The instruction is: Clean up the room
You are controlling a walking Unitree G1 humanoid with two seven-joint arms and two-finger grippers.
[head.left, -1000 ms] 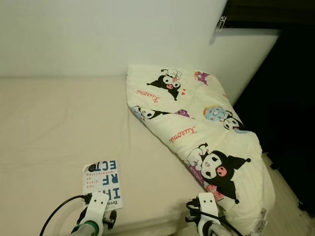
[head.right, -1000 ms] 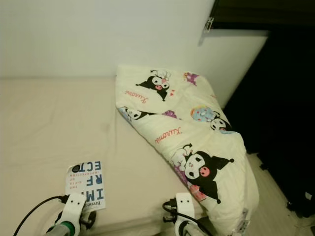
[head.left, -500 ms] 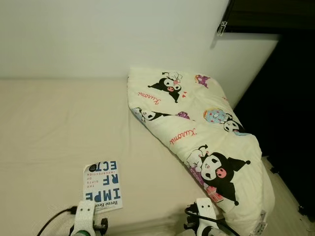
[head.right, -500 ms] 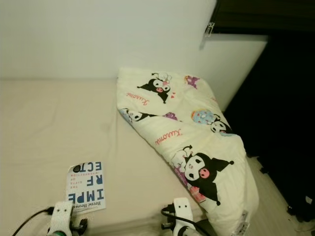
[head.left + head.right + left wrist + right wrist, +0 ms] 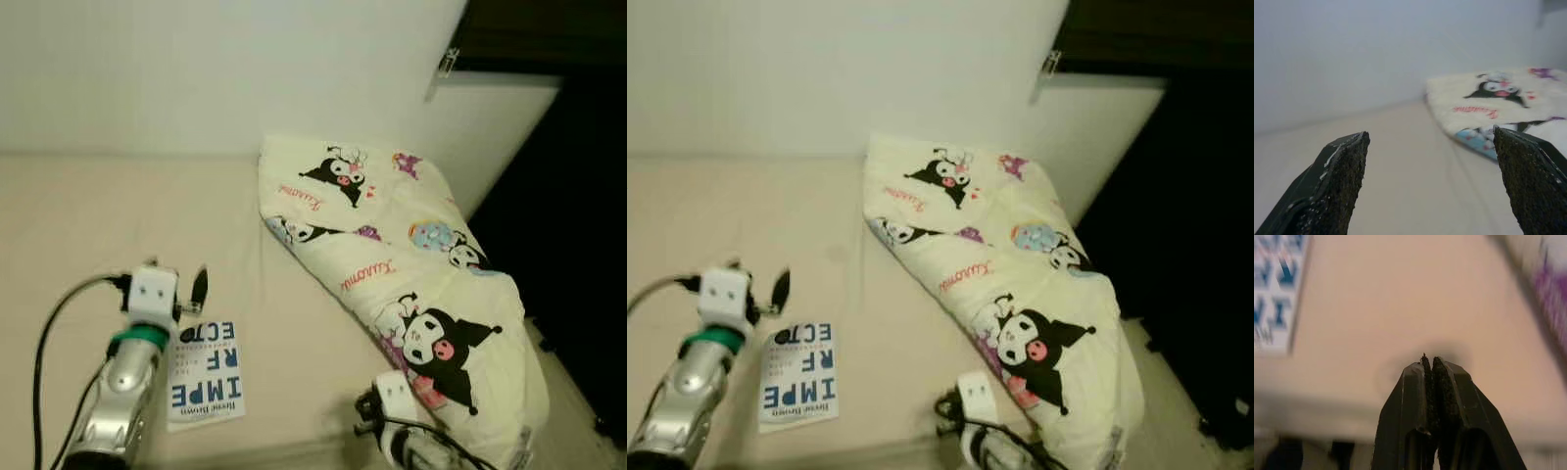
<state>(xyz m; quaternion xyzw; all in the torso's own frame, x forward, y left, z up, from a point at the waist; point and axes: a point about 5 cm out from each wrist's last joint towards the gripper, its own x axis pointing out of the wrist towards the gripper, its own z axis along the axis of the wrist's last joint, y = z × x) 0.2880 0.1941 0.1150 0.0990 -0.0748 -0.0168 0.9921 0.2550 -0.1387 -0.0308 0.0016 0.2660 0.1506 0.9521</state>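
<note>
Judging by the layout, tidying has barely begun; the book (image 5: 205, 372) lies lower left on the bed (image 5: 78, 215), the quilt (image 5: 411, 284) bunched right; left claw (image 5: 176, 287) released above it, right claw (image 5: 1430, 363) clenched empty.

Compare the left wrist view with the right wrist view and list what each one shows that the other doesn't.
Left wrist view alone: the white wall and the cartoon-print blanket's character face, seen between the left tool's wide-open fingers.

Right wrist view alone: the blue-lettered book at the picture's edge, and the right tool with its fingers pressed shut, holding nothing.

Both share: the beige mattress and a strip of the blanket.
</note>
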